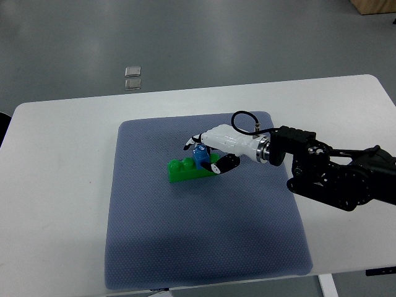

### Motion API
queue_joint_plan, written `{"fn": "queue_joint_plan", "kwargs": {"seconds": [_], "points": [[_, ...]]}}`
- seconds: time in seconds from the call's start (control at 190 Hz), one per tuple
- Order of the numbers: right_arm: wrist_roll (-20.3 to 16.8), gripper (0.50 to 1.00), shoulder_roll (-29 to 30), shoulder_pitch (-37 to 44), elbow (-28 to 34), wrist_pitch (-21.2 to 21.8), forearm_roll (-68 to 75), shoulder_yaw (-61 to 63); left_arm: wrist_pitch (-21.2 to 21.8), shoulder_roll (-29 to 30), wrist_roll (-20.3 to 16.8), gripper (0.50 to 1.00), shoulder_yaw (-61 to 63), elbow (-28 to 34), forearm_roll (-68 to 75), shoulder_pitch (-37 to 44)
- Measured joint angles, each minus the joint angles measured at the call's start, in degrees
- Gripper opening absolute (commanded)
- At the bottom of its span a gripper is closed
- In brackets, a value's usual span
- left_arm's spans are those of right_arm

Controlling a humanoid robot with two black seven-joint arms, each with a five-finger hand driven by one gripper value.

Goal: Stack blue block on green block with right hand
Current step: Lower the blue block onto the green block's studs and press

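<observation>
Top view: right hand (209, 152) pinching the blue block (200, 155), which sits just right of the green block (189, 169)'s middle, seemingly on its studs; I judge placement underway, next I press it home, then release.

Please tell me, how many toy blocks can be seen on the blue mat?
2. The green block lies near the mat's middle. The blue block sits on it, just right of centre, gripped by the right hand. The hand may hide something small.
</observation>
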Motion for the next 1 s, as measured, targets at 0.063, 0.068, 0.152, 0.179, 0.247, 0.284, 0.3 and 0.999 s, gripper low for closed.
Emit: {"fn": "queue_joint_plan", "kwargs": {"seconds": [0.063, 0.068, 0.152, 0.179, 0.247, 0.284, 0.3, 0.999], "points": [[0.04, 0.5, 0.01, -0.02, 0.0, -0.08, 0.0, -0.01, 0.0, 0.0, 0.0, 1.0, 0.0, 0.0, 0.0, 0.0], [0.04, 0.5, 0.01, -0.02, 0.0, -0.09, 0.0, -0.01, 0.0, 0.0, 0.0, 1.0, 0.0, 0.0, 0.0, 0.0], [0.06, 0.5, 0.02, -0.03, 0.0, -0.12, 0.0, -0.02, 0.0, 0.0, 0.0, 1.0, -0.01, 0.0, 0.0, 0.0], [0.07, 0.5, 0.02, -0.03, 0.0, -0.12, 0.0, -0.02, 0.0, 0.0, 0.0, 1.0, -0.01, 0.0, 0.0, 0.0], [0.07, 0.504, 0.02, -0.06, 0.0, -0.16, 0.0, -0.02, 0.0, 0.0, 0.0, 1.0, -0.01, -0.01, 0.0, 0.0], [0.07, 0.525, 0.02, -0.08, 0.0, -0.19, 0.0, -0.02, 0.0, 0.0, 0.0, 1.0, -0.01, -0.01, 0.0, 0.0], [0.07, 0.531, 0.02, -0.09, 0.0, -0.2, 0.01, -0.02, 0.0, 0.0, 0.0, 1.0, -0.01, -0.01, 0.0, 0.0], [-0.04, 0.756, 0.02, -0.31, 0.0, -0.22, 0.42, 0.04, 0.02, 0.0, 0.0, 1.0, -0.01, -0.01, 0.0, 0.0]]}}
